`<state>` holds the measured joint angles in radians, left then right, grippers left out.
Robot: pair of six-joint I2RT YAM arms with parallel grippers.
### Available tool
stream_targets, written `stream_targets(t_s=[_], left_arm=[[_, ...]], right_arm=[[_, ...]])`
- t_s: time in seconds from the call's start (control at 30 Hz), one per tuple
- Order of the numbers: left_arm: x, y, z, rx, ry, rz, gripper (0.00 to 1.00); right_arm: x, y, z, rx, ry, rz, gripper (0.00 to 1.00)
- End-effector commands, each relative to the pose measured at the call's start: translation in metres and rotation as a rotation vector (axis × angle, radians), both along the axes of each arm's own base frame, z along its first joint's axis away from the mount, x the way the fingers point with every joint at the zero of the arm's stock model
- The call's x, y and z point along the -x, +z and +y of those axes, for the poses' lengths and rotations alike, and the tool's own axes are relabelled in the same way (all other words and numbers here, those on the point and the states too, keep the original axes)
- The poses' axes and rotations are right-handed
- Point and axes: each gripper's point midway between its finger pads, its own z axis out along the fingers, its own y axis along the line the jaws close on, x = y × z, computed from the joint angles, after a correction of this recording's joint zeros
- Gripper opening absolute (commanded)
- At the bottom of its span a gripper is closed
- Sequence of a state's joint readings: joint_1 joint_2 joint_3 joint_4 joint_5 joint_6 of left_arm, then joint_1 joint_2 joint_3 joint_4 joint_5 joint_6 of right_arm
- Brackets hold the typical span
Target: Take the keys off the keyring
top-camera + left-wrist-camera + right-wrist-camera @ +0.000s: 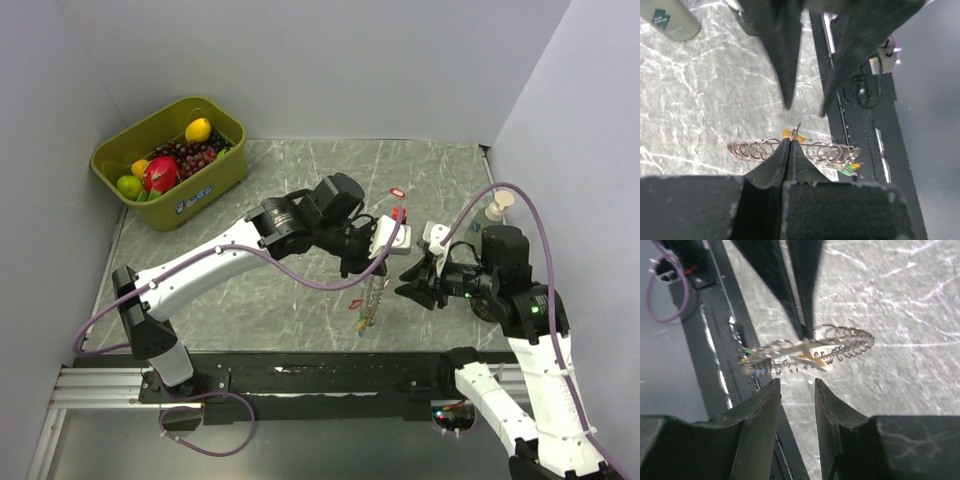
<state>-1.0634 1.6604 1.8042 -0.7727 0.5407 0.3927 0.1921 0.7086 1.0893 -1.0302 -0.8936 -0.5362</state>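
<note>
Grey-veined marble tabletop [440, 170], walled in pale grey, is being shared by an olive-green plastic bin [225, 185] of fruit at the far left and two white arms meeting at the middle. Above it, the silvery keyring of linked wire loops [825, 150] is being pinched at mid-length by the tightly closed left gripper [791, 142]. Its long axis is being stretched crosswise to both sets of fingers, with the tiny green and yellow plastic keys [850, 169] bunched at the end pointing toward the near rail. The right gripper [797, 385], fingers parted and empty, is being aimed straight at it from just beside. A yellow key [812, 360] is being presented nearly in line with that gap, so this arm is judged the one placed to pull.
</note>
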Motion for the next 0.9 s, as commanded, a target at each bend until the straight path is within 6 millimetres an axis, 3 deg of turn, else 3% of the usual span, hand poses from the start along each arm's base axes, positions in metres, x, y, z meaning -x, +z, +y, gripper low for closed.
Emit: stream_targets(t_s=[0.0,0.13,0.5,0.63,0.87], left_arm=[[0.009,0.051,-0.004,0.139,-0.046,0.0,0.01],[0.01,0.052,-0.005,0.143,-0.051,0.011,0.01],[0.004,0.051,-0.006,0.146,-0.041,0.022,0.01],[0.004,0.052,-0.007,0.15,-0.043,0.029,0.01],[0.006,0.057,-0.007,0.16,-0.051,0.039,0.01]], right_arm=[[-0.023,0.006,-0.001,-0.014,-0.042,-0.127,0.42],[-0.024,0.01,0.003,-0.047,-0.032,-0.151,0.41],[-0.002,0.022,0.012,-0.091,0.072,-0.16,0.41],[-0.006,0.023,0.014,-0.107,0.067,-0.152,0.14],[-0.016,0.023,0.014,-0.117,0.026,-0.152,0.02]])
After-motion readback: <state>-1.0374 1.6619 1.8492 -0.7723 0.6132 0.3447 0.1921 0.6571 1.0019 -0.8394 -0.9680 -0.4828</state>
